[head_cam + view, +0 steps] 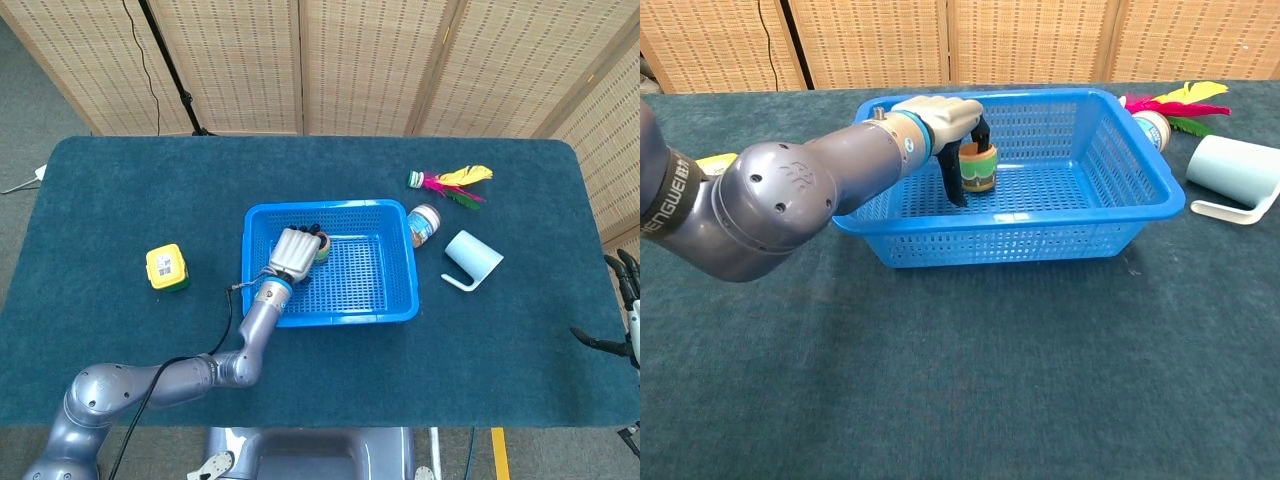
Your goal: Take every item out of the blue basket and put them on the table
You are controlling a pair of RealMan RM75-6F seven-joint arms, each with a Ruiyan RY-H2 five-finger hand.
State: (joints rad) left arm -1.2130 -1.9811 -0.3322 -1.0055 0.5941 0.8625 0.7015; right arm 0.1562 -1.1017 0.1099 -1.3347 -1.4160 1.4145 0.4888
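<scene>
The blue basket (330, 319) (1040, 216) sits mid-table. Inside it, near the back left, a small terracotta pot with a green band (321, 243) (980, 173) stands upright on the basket floor. My left hand (295, 252) (945, 115) reaches over the left rim and hangs right over the pot, with dark fingers down. The thumb stands at the pot's left and another finger dips into its mouth; no firm grip shows. My right hand (625, 300) waits off the table's right edge, fingers apart, holding nothing.
A yellow-green box (166, 267) lies left of the basket. To the right of the basket are a small jar (424, 224) (1152, 128), a white cup on its side (472, 258) (1240, 170) and a feathered shuttlecock (455, 182) (1175, 100).
</scene>
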